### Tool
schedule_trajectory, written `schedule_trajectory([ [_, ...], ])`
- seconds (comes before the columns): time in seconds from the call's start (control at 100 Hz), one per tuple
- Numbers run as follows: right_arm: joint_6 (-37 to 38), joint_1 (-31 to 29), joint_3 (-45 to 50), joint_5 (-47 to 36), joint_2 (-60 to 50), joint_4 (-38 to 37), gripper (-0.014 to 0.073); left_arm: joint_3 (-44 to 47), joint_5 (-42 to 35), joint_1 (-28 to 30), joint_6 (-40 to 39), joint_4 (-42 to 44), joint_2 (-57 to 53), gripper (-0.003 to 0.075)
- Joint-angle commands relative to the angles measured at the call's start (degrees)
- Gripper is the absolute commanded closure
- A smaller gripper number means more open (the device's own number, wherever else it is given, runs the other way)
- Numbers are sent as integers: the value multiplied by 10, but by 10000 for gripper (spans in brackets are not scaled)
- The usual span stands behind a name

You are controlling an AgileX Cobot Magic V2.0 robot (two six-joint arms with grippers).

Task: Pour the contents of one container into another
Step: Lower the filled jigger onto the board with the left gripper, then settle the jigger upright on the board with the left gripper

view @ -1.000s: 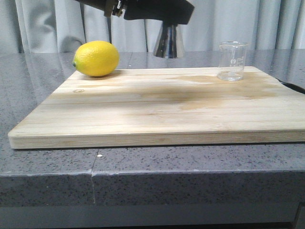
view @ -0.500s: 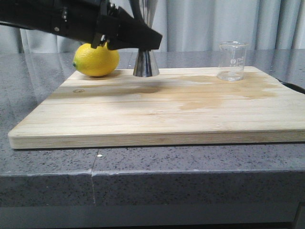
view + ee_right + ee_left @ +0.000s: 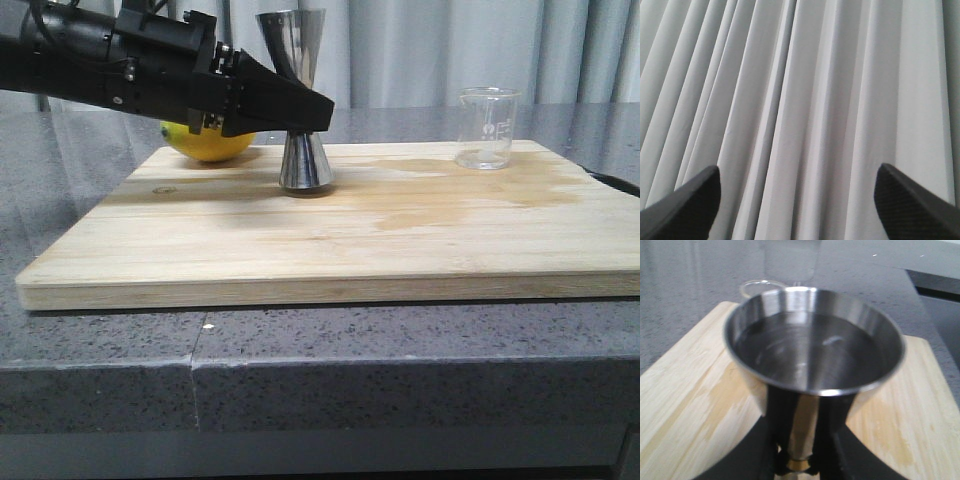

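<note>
Beaker (image 3: 488, 128), likely light, slick, breakable, wants a mid-wall grip, right of the jigger (image 3: 303, 110) pinched by the left gripper (image 3: 300, 108); right gripper (image 3: 799, 200) spread.

Left arm (image 3: 100, 70) reaching in from the left, roughly level, wrist low over the board. Left gripper (image 3: 300, 108) clamped on the steel jigger (image 3: 297, 100) at its narrow waist, black fingers (image 3: 832, 440) on both sides of the waist in the left wrist view. Right gripper (image 3: 797, 200) spread wide, fingertips (image 3: 680, 205) far apart, holding nothing, aimed at the curtain; unseen in front view.
</note>
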Motion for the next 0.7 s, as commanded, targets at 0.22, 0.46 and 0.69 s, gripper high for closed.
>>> schedule_trajectory([
  [0.22,-5,-2,-13,-30,-13,0,30,-12,45,1,-14,-8,-17,739],
  [0.46,-5,-2,-13,-30,-13,0,30,-12,53,1,-14,45,-17,739],
  [0.69,-5,-2,-13,-30,-13,0,30,-12,53,1,-14,51,-17,739],
])
